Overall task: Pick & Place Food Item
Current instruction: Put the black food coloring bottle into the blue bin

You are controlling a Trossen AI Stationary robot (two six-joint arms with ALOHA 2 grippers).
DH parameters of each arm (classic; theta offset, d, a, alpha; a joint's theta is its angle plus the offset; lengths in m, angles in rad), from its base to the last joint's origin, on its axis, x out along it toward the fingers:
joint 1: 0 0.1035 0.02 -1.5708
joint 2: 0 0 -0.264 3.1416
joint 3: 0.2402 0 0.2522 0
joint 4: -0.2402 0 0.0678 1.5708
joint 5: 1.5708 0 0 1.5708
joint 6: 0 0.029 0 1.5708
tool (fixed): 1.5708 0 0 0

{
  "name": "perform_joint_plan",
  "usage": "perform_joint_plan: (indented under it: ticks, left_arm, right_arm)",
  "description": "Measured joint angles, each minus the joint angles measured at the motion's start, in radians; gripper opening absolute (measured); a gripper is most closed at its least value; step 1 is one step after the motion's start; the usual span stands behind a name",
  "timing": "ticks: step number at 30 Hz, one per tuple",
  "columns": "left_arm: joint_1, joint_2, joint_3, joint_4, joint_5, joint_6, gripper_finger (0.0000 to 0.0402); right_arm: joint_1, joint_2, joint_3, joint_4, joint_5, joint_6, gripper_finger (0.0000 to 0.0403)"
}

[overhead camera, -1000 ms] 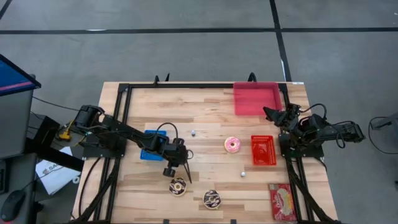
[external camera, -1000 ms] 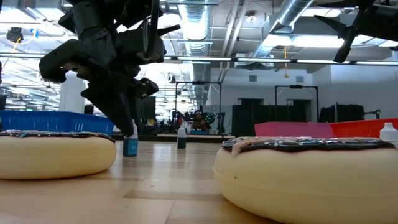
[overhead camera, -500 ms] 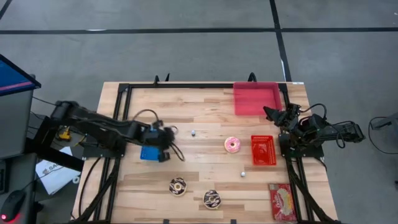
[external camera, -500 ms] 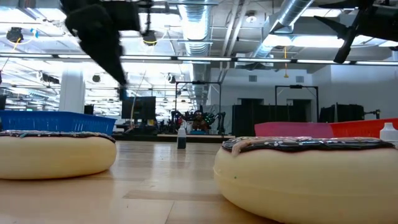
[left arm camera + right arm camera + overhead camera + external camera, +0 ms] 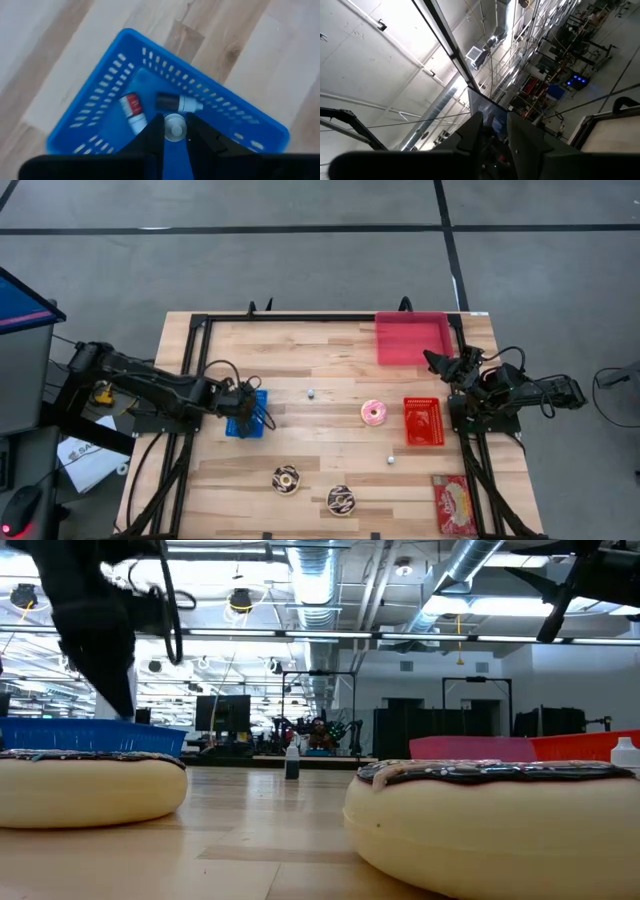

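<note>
My left gripper [image 5: 255, 412] hangs over the blue basket [image 5: 150, 75] at the table's left, shut on a small white-capped bottle [image 5: 175, 127]. Two more small bottles lie on the basket's floor, one with a red label [image 5: 133, 113] and one dark with a white cap [image 5: 176, 103]. Two chocolate donuts [image 5: 287, 478] [image 5: 340, 500] rest flat on the table near its front edge. A pink donut [image 5: 374, 412] lies mid-table. My right gripper [image 5: 494, 131] is parked at the table's right edge, pointing up, fingers close together with nothing between them. My left gripper pinches the small bottle between its two fingers [image 5: 155, 140], and the bottle's round white top [image 5: 175, 125] shows end on between them. The fingers come from above, slanting down. The bottle hangs clear, above the basket's floor.
A red basket [image 5: 423, 421] and a pink bin [image 5: 412, 338] stand at the right. A snack packet [image 5: 455, 505] lies at the front right corner. Two small bottles [image 5: 312, 393] [image 5: 390, 459] stand on the bare wood. A black frame [image 5: 200, 380] borders the table.
My left gripper has risen from beside the left chocolate donut and gone toward the table's left and far edge, rolling its wrist, to above the blue basket. The small bottle has been lifted off the table and carried along.
</note>
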Motion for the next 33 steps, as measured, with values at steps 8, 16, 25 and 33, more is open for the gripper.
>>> perform_joint_plan:
  ticks: [8,16,25,33]
  left_arm:
    - [0.017,0.005,-0.076,0.057,-0.030,-0.019,0.0080]
    - [0.017,-0.038,-0.077,0.121,-0.047,-0.018,0.0138]
    - [0.037,-0.112,-0.044,0.351,-0.064,0.268,0.0154]
    - [0.188,0.137,0.124,0.451,0.021,0.591,0.0177]
  right_arm:
    - [0.000,0.000,0.000,0.000,0.008,0.012,0.0082]
    - [0.000,0.000,0.000,0.000,0.023,0.015,0.0082]
    - [0.000,0.000,0.000,-0.004,0.026,0.016,0.0082]
    - [0.000,0.000,0.000,-0.034,0.051,0.016,0.0082]
